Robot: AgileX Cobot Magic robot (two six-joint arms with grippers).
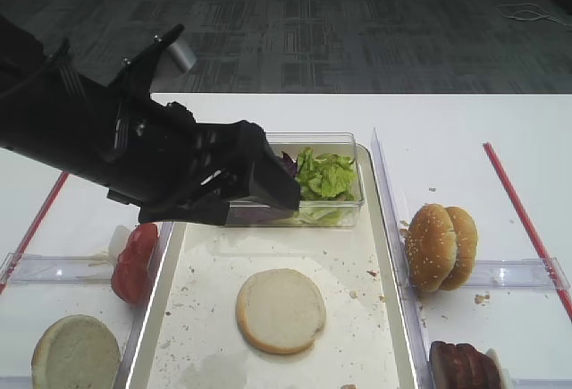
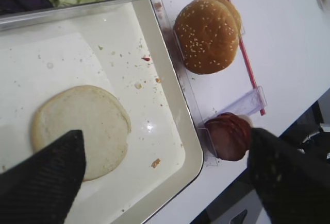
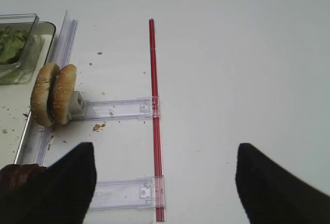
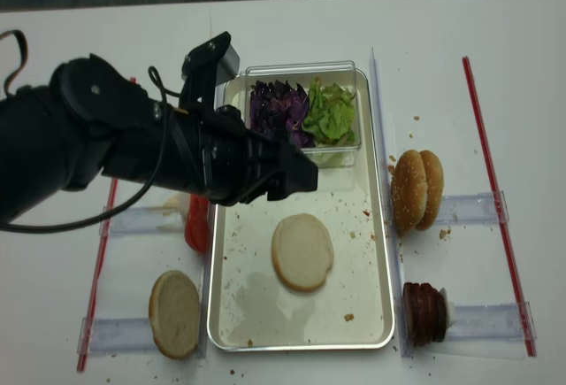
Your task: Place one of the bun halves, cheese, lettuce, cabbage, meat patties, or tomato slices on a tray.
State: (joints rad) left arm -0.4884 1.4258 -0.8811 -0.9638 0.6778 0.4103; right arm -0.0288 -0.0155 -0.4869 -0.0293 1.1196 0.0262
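A pale, seedless bun half [image 1: 281, 310] [image 2: 82, 128] [image 4: 302, 251] lies flat in the middle of the cream tray [image 1: 214, 277] [image 2: 154, 105] [image 4: 354, 279]. My left gripper [image 2: 165, 183] [image 4: 301, 177] hangs open above the tray, just beyond the bun half, and holds nothing. Lettuce [image 1: 326, 174] [image 4: 329, 115] and purple cabbage [image 4: 276, 106] fill a clear box at the tray's far end. Tomato slices [image 1: 134, 264] stand left of the tray, meat patties [image 1: 460, 364] [image 2: 229, 136] right of it. My right gripper [image 3: 165, 183] is open over bare table. No cheese is in view.
Two sesame bun halves [image 1: 440, 246] [image 3: 53, 94] stand on edge in a clear holder right of the tray. A yellower plain half [image 1: 76, 353] lies at the front left. Red strips [image 1: 523, 219] [image 3: 153, 105] and clear rails [image 3: 118, 108] run across the white table.
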